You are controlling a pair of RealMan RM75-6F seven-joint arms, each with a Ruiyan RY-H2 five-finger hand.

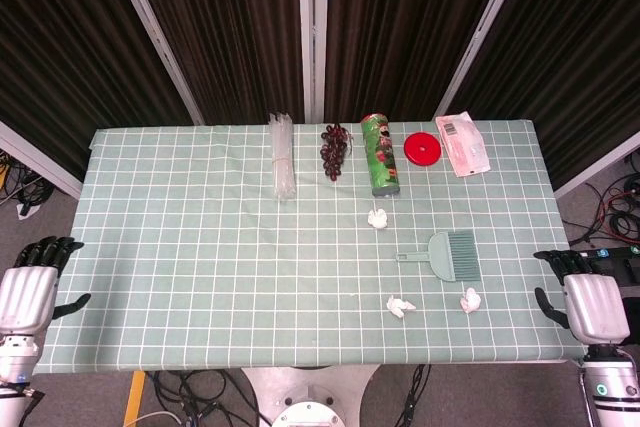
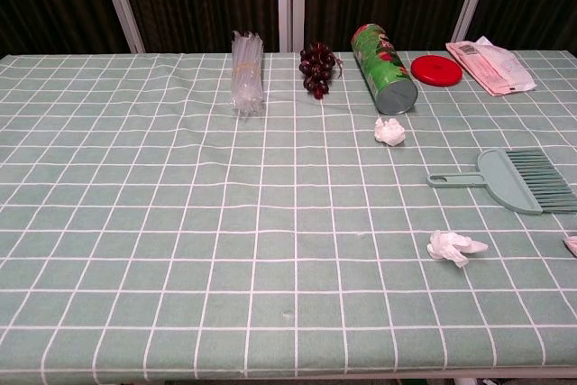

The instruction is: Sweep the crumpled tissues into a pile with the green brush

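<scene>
The green brush [image 1: 450, 254] [image 2: 518, 179] lies flat on the right side of the checked tablecloth, handle pointing left. Three crumpled tissues lie around it: one [image 1: 377, 217] [image 2: 389, 131] beyond it near the can, one [image 1: 400, 306] [image 2: 453, 245] in front of it to the left, and one [image 1: 470, 298] [image 2: 572, 243] in front of it to the right. My left hand [image 1: 35, 277] hangs off the table's left edge, fingers apart and empty. Off the right edge, my right hand [image 1: 585, 297] is also open and empty. Neither hand shows in the chest view.
Along the far edge lie a bundle of clear plastic [image 1: 283, 154] [image 2: 245, 83], dark grapes [image 1: 334, 150] [image 2: 316, 67], a green can on its side [image 1: 380, 153] [image 2: 385, 68], a red lid [image 1: 422, 148] [image 2: 436, 70] and a pink packet [image 1: 462, 142] [image 2: 489, 64].
</scene>
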